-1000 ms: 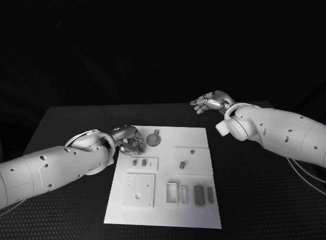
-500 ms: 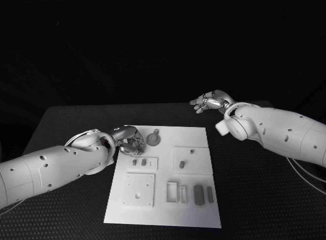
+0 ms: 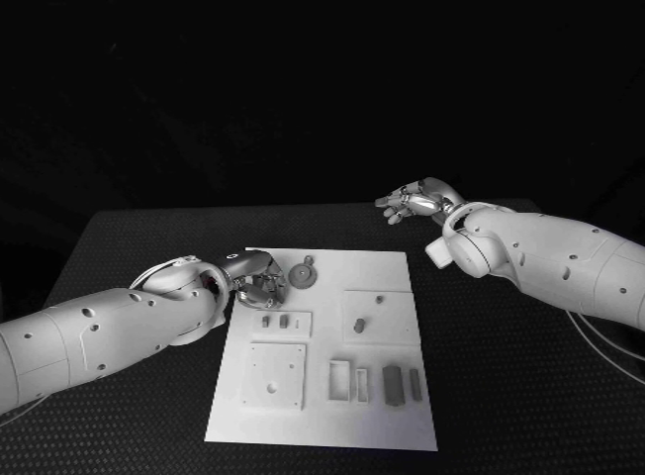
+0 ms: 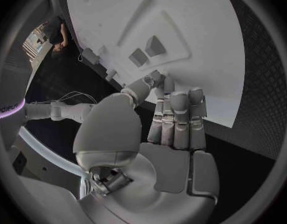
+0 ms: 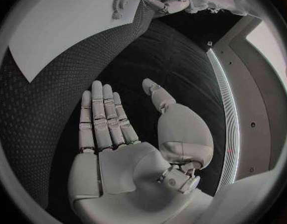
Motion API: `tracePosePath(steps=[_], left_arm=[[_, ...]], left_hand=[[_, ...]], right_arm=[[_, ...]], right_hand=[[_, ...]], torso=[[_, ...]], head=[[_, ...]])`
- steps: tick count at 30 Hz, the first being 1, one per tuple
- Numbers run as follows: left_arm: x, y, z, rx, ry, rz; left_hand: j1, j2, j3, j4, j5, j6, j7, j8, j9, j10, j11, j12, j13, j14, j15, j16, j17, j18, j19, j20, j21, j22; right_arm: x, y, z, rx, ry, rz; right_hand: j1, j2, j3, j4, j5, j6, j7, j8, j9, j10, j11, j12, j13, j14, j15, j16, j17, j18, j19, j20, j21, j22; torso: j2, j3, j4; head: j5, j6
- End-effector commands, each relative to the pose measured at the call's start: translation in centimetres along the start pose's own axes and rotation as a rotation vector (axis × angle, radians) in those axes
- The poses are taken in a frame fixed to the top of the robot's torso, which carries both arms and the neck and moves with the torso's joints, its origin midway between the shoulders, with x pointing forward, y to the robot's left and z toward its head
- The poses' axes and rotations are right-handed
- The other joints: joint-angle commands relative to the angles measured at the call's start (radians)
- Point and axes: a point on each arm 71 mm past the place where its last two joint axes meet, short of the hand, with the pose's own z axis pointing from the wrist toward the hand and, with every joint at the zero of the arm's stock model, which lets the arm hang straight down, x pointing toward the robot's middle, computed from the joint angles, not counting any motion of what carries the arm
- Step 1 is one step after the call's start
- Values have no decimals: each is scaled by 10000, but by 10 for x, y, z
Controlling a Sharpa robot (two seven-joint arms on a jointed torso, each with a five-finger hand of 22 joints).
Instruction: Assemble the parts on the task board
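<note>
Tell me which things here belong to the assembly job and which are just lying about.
Job:
task board
round part at the board's far end
small parts in the board's recesses
left hand, at the board's far left corner

Not in use:
right hand, open, off the board
black table

The round part (image 3: 307, 271) (near the left robot hand (image 3: 255, 281)) has stayed in place.

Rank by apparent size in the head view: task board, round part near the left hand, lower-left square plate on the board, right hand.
1. task board
2. square plate
3. right hand, though it sits farther from the camera, so its rank is unsure
4. round part
</note>
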Motion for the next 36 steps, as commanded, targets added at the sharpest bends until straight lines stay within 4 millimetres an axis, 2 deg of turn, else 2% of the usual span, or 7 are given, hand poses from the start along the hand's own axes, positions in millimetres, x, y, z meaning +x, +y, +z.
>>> tracePosePath(steps=[1,12,17,27,36], left_arm=[[7,0,0,-27,273,129],[13,-5,3,121,371,44],[15,-5,4,-12,635,30],[18,1,3,-335,845,107],[16,2,1,-323,551,-63]], left_hand=[[6,74,63,-10,70,69,-2,34,-4,73,26,6,-7,-28,-63,34,-18,64,52,-605,45,195],[-3,77,64,-13,72,71,-1,34,-7,82,25,2,-4,-22,-63,36,-21,62,60,-606,52,196],[-28,76,58,-13,68,58,7,24,-15,80,27,-11,-3,-16,-61,44,-24,59,65,-606,58,198],[-46,83,77,-51,33,-27,41,-29,-54,5,65,-92,-9,-115,-24,30,-46,32,-25,-584,34,199],[-24,-54,84,-87,-4,-159,87,-102,-100,-79,106,-167,-6,-175,17,33,-67,21,-72,-559,15,195]], right_arm=[[2,1,0,-74,152,22],[2,1,0,-70,157,23],[2,1,0,-72,165,25],[1,0,0,-66,146,21],[1,0,0,-62,140,18]], right_hand=[[-45,30,82,1,26,-62,29,55,-12,19,4,4,-11,-89,14,-5,-14,-57,-23,27,-51,13],[-46,30,81,1,25,-63,28,57,-14,19,4,5,-11,-90,14,-4,-15,-56,-22,29,-56,19],[-47,30,81,1,25,-63,28,58,-15,19,4,6,-11,-90,14,-3,-15,-56,-22,29,-59,21],[-47,30,82,1,25,-64,28,60,-17,18,4,6,-12,-91,13,-2,-16,-54,-20,30,-64,26],[-47,28,81,1,25,-65,29,61,-19,18,4,6,-12,-91,13,-1,-17,-54,-20,31,-68,31]], torso=[[7,-3,-5],[2,-3,4],[-4,6,-1],[0,1,4],[-1,-8,1]], head=[[3,-10],[-21,-12],[-37,-2],[-48,2],[-58,1]])
